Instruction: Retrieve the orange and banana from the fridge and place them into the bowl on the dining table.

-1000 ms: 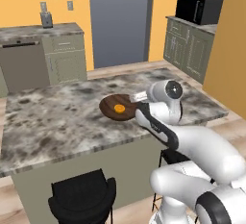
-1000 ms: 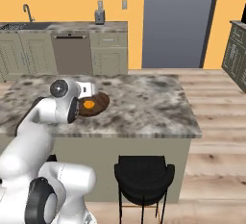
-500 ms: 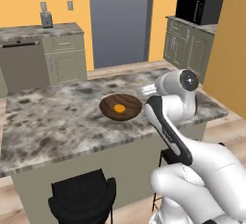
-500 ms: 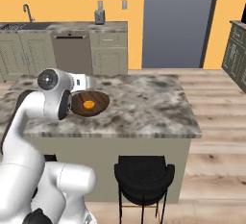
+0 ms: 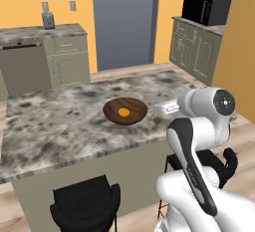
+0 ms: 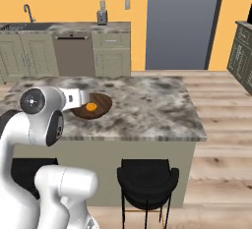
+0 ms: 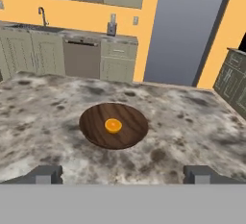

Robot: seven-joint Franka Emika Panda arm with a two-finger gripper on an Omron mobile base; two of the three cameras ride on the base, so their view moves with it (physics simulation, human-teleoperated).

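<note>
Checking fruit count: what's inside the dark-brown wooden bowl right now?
The shallow dark-brown wooden bowl on the marbled stone dining table holds one small bright-orange orange, near its centre. No banana lies in it. The bowl is open from above, so nothing inside is covered.

Arm: is pulling back from the bowl toward the near edge of the bench. Wrist housing is now clear of the bowl rim, at about 3 o'clock of it in the left base view.

Gripper: is retreating empty, fingers spread wide, the bowl now whole ahead of them at 12 o'clock.
</note>
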